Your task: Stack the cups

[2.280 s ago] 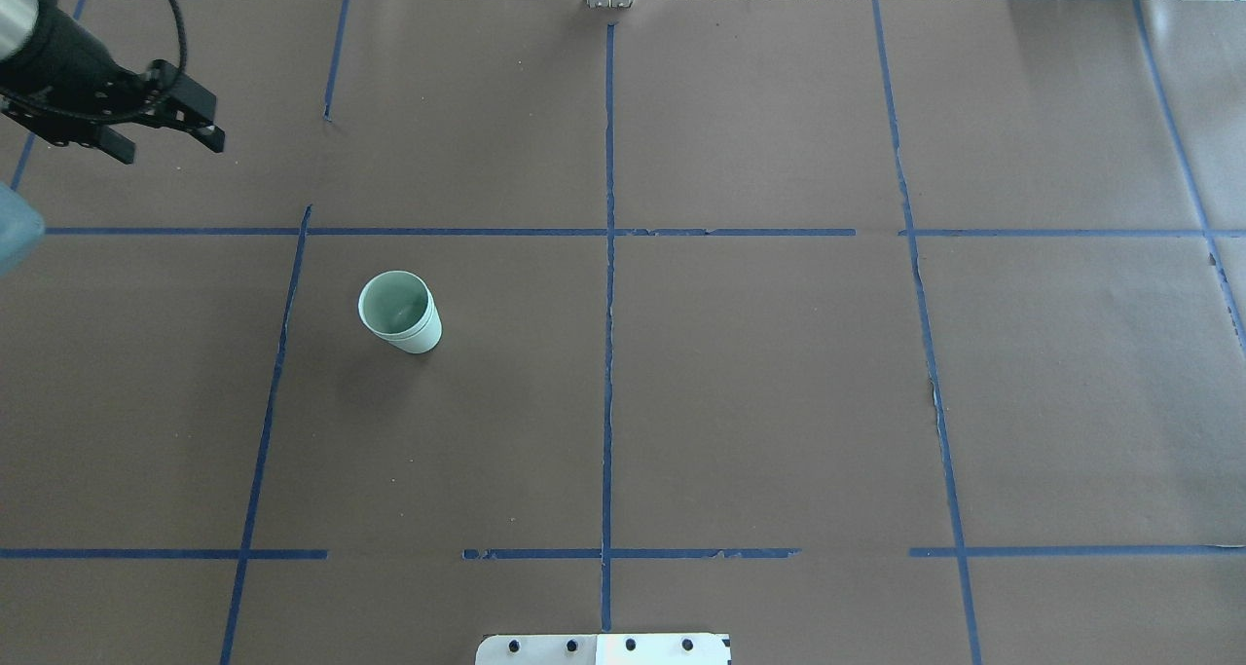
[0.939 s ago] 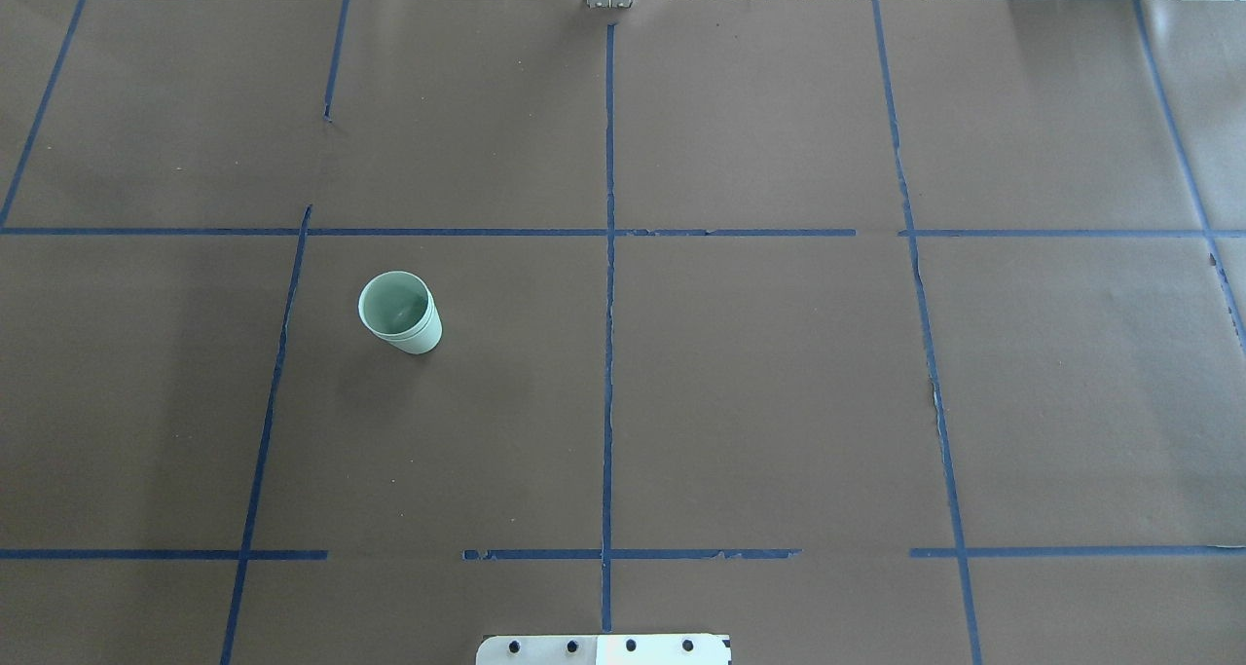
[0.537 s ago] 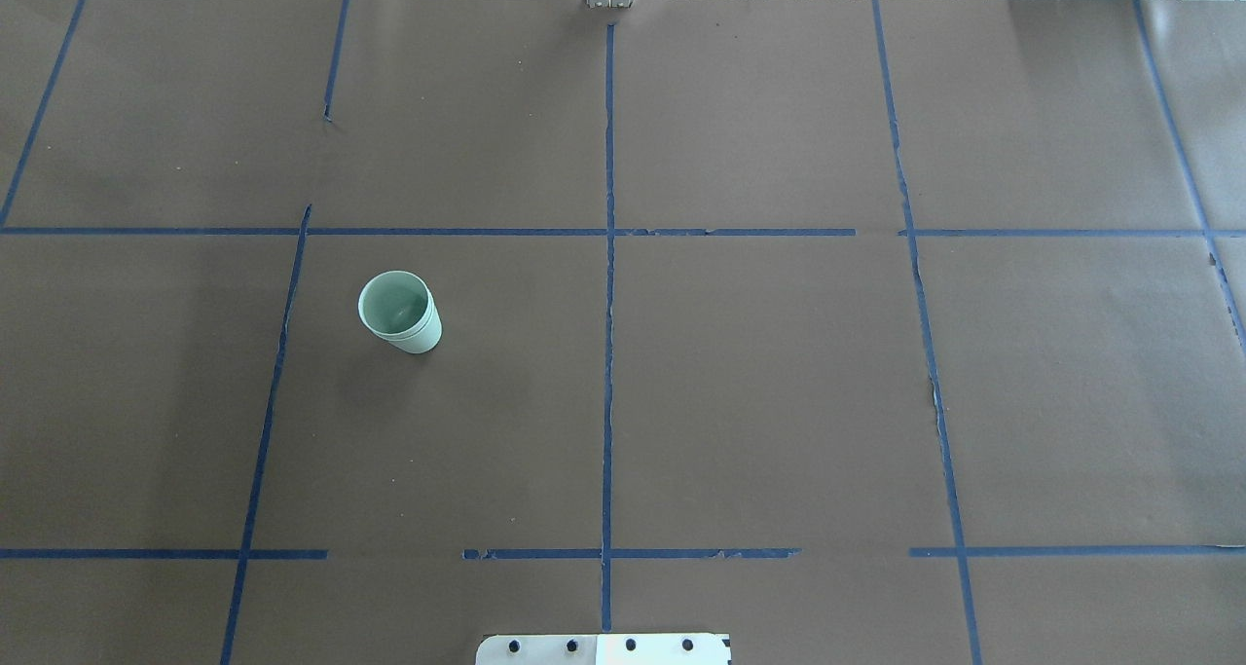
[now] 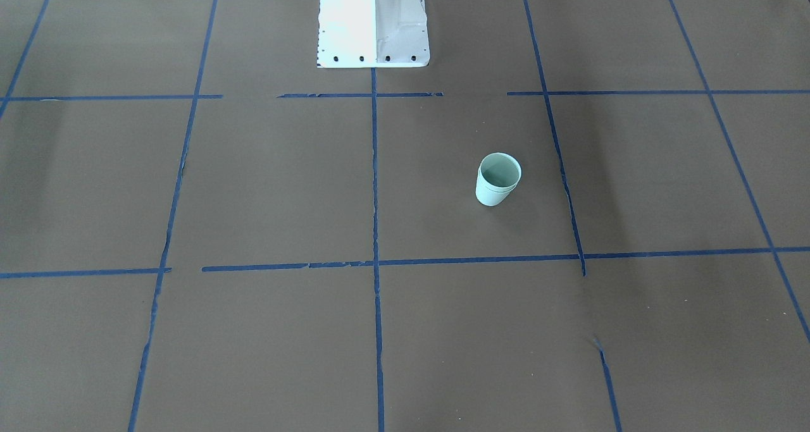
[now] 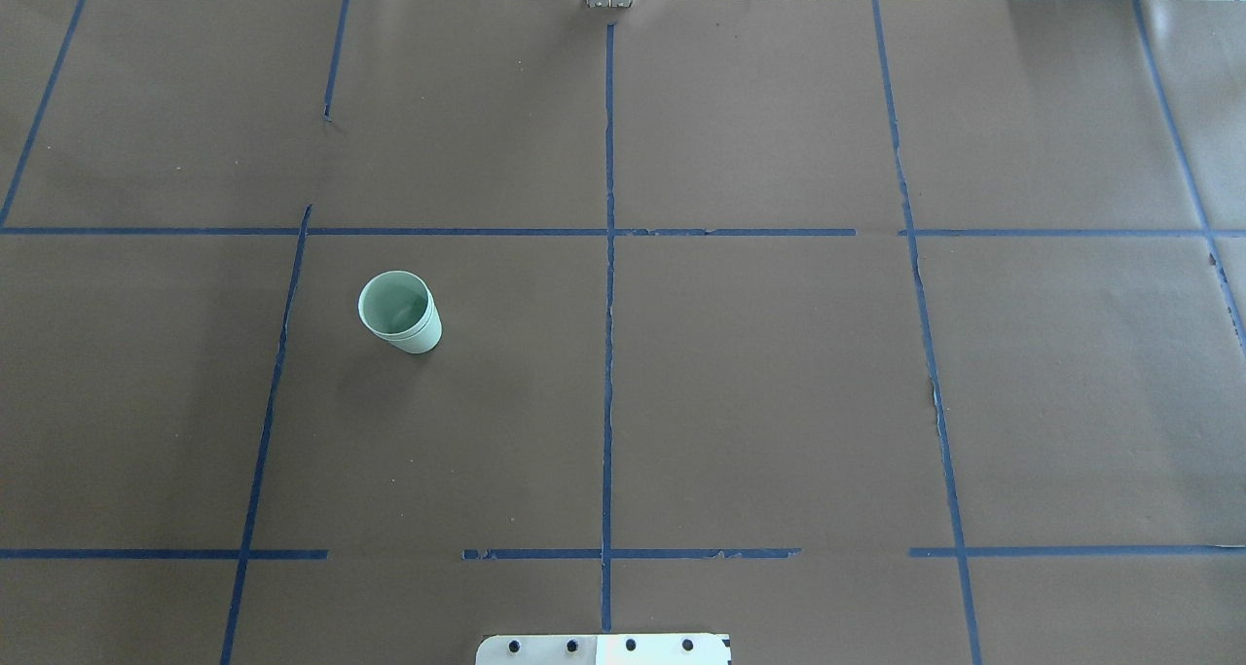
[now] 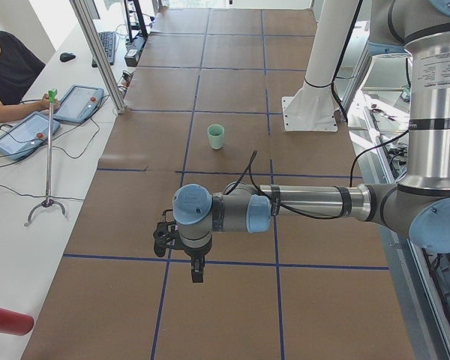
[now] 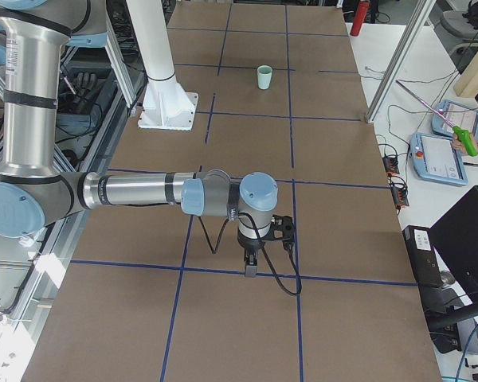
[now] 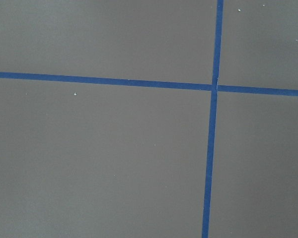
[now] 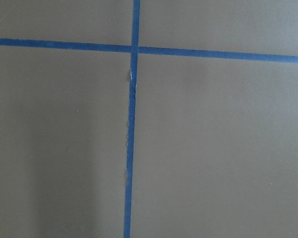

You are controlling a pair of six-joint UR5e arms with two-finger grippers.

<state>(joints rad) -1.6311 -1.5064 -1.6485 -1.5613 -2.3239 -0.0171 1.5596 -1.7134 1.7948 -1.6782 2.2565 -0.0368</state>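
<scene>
The two pale mint-green cups (image 5: 399,312) stand upright as one nested stack, one inside the other, left of the table's middle. The stack also shows in the front-facing view (image 4: 497,179), the exterior left view (image 6: 216,136) and the exterior right view (image 7: 264,77). My left gripper (image 6: 197,271) shows only in the exterior left view, pointing down, far from the cups; I cannot tell if it is open. My right gripper (image 7: 250,269) shows only in the exterior right view, pointing down at the table's other end; I cannot tell its state. Both wrist views show only brown paper and blue tape.
The white robot base (image 4: 373,24) stands at the table's robot-side edge. Blue tape lines (image 5: 608,256) divide the brown table cover. An operator's tablets (image 6: 79,103) and a thin stand (image 6: 49,157) lie on the side desk beyond the table's far edge.
The left gripper, seen at the overhead view's far left 2.3 s ago, has moved out of that view. The stacked cups have not moved.
</scene>
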